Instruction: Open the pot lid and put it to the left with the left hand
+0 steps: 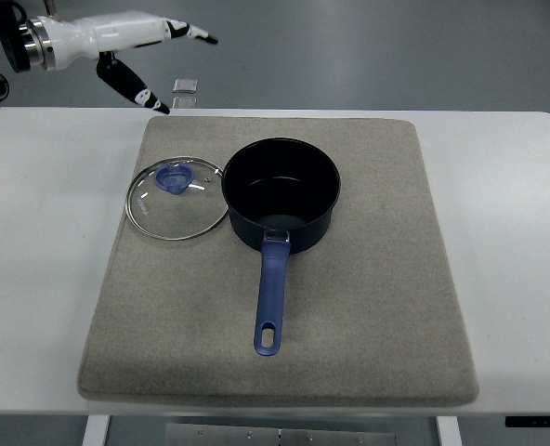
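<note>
My left hand (150, 65) hung released with fingers spread above the table's (43, 260) far-left corner, holding nothing, glass lid (177, 200) lay flat on the grey mat (377, 279), touching the left side of the uncovered pot (281, 193), whose blue handle faced me.

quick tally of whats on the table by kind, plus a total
pot: 1
glass lid: 1
mat: 1
total: 3
The left hand is above the table's far edge, holding nothing, and is not counted.
</note>
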Available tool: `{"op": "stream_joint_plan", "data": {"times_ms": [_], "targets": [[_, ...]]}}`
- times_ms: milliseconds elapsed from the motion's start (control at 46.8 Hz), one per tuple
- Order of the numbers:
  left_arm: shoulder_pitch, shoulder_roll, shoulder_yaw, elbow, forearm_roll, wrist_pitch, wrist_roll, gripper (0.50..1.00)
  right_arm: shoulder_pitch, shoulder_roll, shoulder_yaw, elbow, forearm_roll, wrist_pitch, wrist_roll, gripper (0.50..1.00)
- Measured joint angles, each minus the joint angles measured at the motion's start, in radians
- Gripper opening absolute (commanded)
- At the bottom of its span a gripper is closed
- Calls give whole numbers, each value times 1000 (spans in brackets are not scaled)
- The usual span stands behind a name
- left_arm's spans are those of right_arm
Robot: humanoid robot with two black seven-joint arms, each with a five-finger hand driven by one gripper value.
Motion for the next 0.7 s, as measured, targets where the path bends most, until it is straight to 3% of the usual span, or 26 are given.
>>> {"op": "stream_joint_plan", "data": {"times_ms": [171, 384, 705], "targets": [[5, -40, -33, 65, -274, 33, 0, 969, 0, 0, 0, 1, 0, 0, 0, 917], [5, -135, -41, 239, -442, 40, 0, 964, 0, 0, 0, 1, 0, 0, 0, 917], [2, -244, -41, 468, -675, 1, 0, 962, 0, 0, 0, 1, 0, 0, 0, 917]]}}
